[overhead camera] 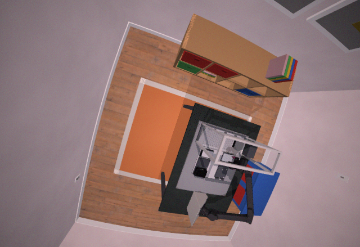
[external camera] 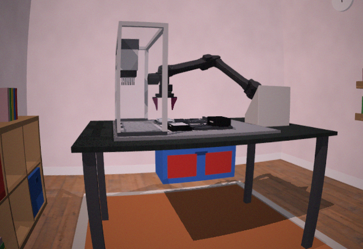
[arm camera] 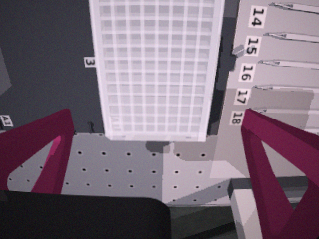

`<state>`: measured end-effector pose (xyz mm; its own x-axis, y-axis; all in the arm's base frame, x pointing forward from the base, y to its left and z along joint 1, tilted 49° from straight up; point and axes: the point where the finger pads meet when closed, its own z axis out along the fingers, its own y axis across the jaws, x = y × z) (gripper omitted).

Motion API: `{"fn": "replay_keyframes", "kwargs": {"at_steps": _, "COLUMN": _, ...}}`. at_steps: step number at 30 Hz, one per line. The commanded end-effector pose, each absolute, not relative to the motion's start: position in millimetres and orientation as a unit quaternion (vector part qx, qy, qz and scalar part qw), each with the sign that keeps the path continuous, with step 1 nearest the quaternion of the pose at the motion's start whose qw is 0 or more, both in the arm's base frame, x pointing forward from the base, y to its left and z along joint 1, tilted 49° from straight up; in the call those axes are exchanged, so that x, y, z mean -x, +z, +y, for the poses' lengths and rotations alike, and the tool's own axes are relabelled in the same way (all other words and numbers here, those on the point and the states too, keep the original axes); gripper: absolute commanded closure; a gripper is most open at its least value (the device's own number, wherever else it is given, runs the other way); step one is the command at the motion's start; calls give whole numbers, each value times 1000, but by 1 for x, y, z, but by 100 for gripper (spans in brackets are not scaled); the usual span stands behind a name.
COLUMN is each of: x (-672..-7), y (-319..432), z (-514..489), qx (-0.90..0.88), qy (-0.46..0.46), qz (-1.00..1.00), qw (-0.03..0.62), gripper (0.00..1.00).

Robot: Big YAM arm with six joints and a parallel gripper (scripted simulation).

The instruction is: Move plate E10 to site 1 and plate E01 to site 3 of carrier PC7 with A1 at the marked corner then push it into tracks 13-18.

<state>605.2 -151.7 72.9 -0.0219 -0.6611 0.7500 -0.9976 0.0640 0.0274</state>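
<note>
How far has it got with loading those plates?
Done: a white well plate lies flat on a dark bed marked 3, beside the track numbers 14-18. In hand: nothing; the pincer hangs open above it. Left: the rails by those numbers look bare, so the carrier push remains.
</note>
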Motion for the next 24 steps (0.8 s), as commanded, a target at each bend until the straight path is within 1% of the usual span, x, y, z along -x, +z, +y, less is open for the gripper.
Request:
{"fn": "replay_keyframes", "kwargs": {"at_steps": 1, "x": -623, "y": 114, "z": -114, "qx": -627, "qy": 303, "qz": -662, "qw": 276, "gripper": 4}}
{"fn": "replay_keyframes", "kwargs": {"at_steps": 2, "x": -623, "y": 114, "z": -114, "qx": -627, "qy": 303, "qz": -662, "qw": 276, "gripper": 4}}
{"fn": "replay_keyframes", "kwargs": {"at_steps": 3, "x": -609, "y": 99, "z": -115, "qx": -633, "qy": 290, "qz": -656, "qw": 290, "gripper": 4}}
{"fn": "replay_keyframes", "kwargs": {"at_steps": 8, "x": -615, "y": 95, "z": -129, "qx": -627, "qy": 290, "qz": -662, "qw": 291, "gripper": 4}}
{"fn": "replay_keyframes", "kwargs": {"at_steps": 9, "x": -610, "y": 74, "z": -110, "qx": -641, "qy": 278, "qz": -648, "qw": 302, "gripper": 0}}
{"fn": "replay_keyframes", "kwargs": {"at_steps": 10, "x": -607, "y": 67, "z": -106, "qx": -642, "qy": 276, "qz": -647, "qw": 304, "gripper": 0}}
{"fn": "replay_keyframes", "kwargs": {"at_steps": 13, "x": -618, "y": 60, "z": -91, "qx": -637, "qy": 287, "qz": -653, "qw": 290, "gripper": 0}}
{"fn": "replay_keyframes", "kwargs": {"at_steps": 17, "x": -617, "y": 37, "z": -73, "qx": -637, "qy": 288, "qz": -654, "qw": 289, "gripper": 0}}
{"fn": "replay_keyframes", "kwargs": {"at_steps": 24, "x": -623, "y": 20, "z": -50, "qx": -635, "qy": 292, "qz": -656, "qw": 283, "gripper": 0}}
